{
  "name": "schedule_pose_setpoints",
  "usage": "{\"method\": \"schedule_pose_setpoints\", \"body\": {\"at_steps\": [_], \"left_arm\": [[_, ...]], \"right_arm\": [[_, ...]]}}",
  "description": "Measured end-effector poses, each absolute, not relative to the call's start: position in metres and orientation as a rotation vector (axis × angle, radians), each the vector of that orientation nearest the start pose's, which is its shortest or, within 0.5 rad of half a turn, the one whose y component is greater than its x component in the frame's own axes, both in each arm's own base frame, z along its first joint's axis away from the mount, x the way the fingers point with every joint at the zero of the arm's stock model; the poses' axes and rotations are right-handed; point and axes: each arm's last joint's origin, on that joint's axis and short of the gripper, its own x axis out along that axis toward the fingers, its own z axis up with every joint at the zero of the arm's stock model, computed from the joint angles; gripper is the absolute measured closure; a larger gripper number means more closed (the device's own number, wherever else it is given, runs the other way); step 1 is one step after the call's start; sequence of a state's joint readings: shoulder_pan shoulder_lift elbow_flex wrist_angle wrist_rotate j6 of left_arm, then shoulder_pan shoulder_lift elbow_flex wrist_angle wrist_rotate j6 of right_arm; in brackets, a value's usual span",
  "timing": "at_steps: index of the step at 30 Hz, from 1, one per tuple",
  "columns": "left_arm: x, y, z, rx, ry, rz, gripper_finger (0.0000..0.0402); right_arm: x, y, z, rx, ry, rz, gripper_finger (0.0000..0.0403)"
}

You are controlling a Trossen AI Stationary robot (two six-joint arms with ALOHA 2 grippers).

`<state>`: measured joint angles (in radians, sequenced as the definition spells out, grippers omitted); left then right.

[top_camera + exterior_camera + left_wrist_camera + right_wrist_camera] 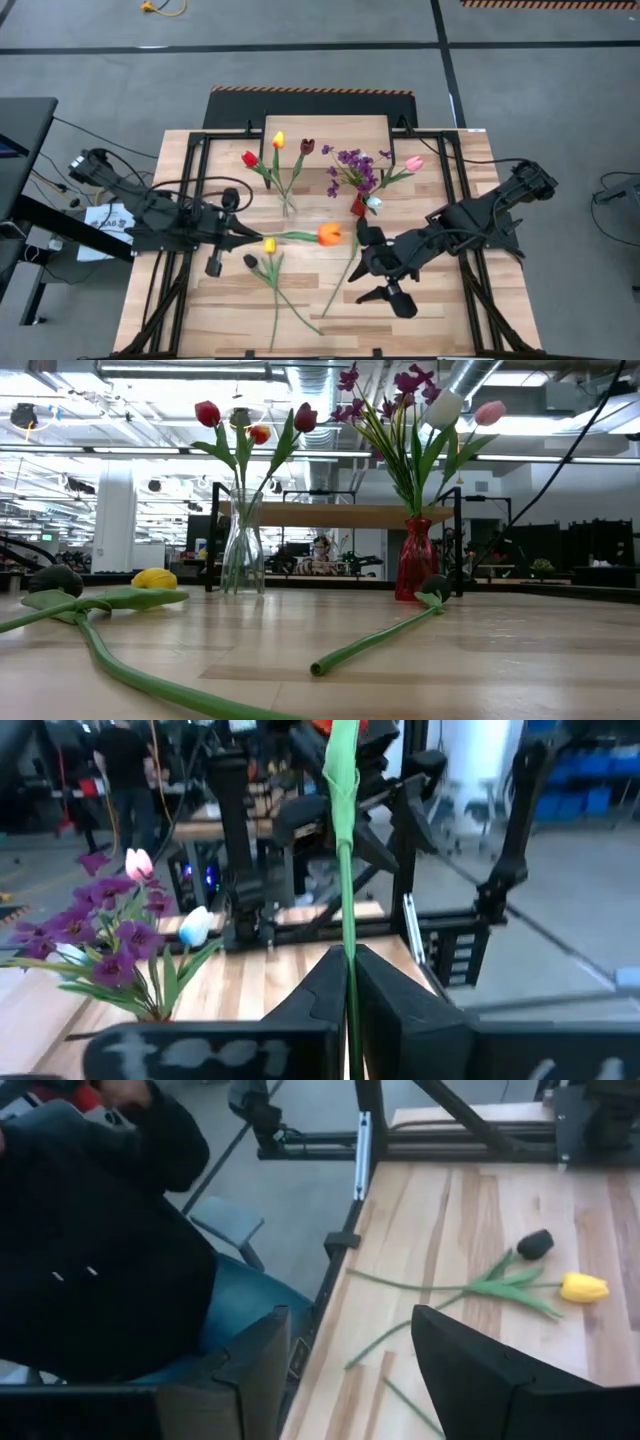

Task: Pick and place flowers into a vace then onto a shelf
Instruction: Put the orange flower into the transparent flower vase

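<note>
The left gripper [243, 236] is closed on the green stem of the orange tulip [329, 235], holding it level above the surface [430, 310], the head pointing toward three o'clock in the high view. In the left wrist view the stem [344, 870] runs straight out from between the shut fingers [320, 990]. The right gripper [388, 284] hovers at about four o'clock from the orange head, its fingers [470, 1370] spread apart with nothing between them; past them the right wrist view shows a seated person [100, 1250] in dark clothing beside the surface.

Toward twelve o'clock stands the shelf [325, 130], with a clear glass vase [243, 545] in front of it holding red, yellow and maroon tulips [277, 150]. At three o'clock from that vase a red vase [416, 560] carries the purple blossom sprig [352, 168], a pink tulip [413, 163] and a white one [443, 408].

On the surface toward six o'clock lie a yellow tulip [269, 245] and a dark tulip [250, 261], their stems trailing toward the near edge. Another loose green stem [340, 280] lies just beside the right gripper, its dark head visible in the low view.
</note>
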<state>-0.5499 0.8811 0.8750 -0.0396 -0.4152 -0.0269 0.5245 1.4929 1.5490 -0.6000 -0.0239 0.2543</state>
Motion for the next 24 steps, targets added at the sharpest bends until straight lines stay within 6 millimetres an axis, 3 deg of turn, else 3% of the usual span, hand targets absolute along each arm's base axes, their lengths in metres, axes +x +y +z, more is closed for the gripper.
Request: {"method": "schedule_pose_setpoints", "body": {"at_steps": [7,13,18,24], "left_arm": [[0.155,-0.085,0.324,-0.066,-0.172,-0.239,0.0401],[0.15,-0.086,0.308,-0.046,-0.323,-0.367,0.0401],[0.149,-0.088,0.305,0.007,-0.415,-0.402,0.0401],[0.146,-0.092,0.305,0.085,-0.44,-0.457,0.0401]], "right_arm": [[0.284,0.171,0.397,0.079,0.481,0.455,0.0212],[0.305,0.19,0.379,0.01,0.436,0.408,0.0223],[0.341,0.214,0.338,-0.012,0.424,0.356,0.0236],[0.388,0.243,0.294,0.055,0.195,0.252,0.0254]]}}
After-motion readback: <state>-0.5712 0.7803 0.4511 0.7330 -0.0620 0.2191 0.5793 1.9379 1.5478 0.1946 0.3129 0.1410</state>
